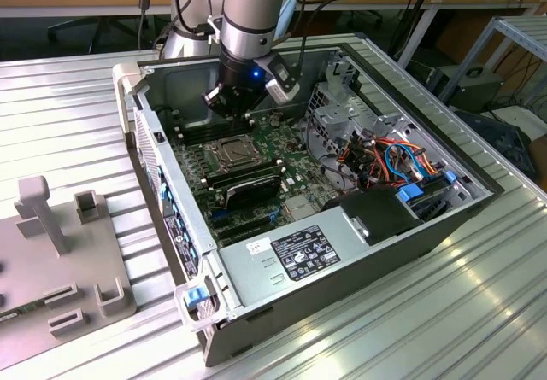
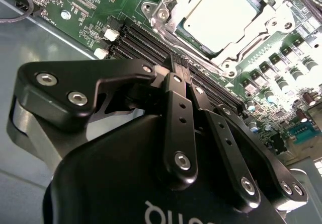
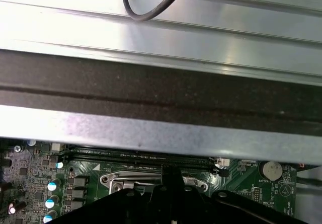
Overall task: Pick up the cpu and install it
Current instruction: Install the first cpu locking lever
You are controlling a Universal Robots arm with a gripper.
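Inside the open grey metal computer case (image 1: 359,252), we see our black pincer (image 1: 224,100) hanging low over the green motherboard (image 1: 295,145), near the case's rear wall. In the second wrist view the pincer (image 2: 182,69) has its two black fingers (image 2: 177,108) pressed together at the tips, and we can make out nothing between them.

Just beyond the pincer's tips, past a few long black memory slots (image 2: 146,45), lies the cpu (image 2: 221,13), a small flat square chip with a pale silver metal top. It sits flat inside the hinged metal socket frame (image 2: 166,12) on the board, and the pincer is apart from it. In the exterior view the same cpu (image 1: 229,151) sits in its socket below the pincer, towards the camera.

In the first wrist view the pincer (image 3: 171,176) sits over the socket's metal lever (image 3: 131,176), with the ribbed aluminium counter (image 3: 211,38) stretching beyond the case wall and a black cable (image 3: 151,7) looping over it. A row of blue-topped capacitors (image 3: 53,194) stands on the board to one side of the pincer.

A grey power supply box (image 1: 291,256) with a white label fills the corner of the case farthest from the pincer.
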